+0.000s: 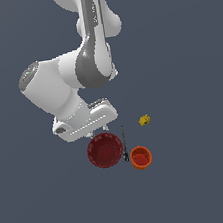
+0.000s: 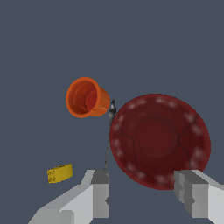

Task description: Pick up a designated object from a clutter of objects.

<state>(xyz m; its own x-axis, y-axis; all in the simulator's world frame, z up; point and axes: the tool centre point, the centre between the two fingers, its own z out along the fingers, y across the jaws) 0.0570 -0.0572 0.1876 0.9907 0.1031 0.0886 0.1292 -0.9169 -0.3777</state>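
Wrist view: gripper (image 2: pixel 141 192) jaws wide, above dark red bowl (image 2: pixel 159 140) rim; orange cup (image 2: pixel 86 97) at bowl's 10 o'clock. Not grasped; descend, close, lift remaining.

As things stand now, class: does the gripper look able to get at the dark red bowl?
Probably yes. The gripper is open, its fingers apart beside the dark red bowl's near rim, with nothing between them. The thin black tool lies along one side of the bowl and the orange cup sits beyond it.
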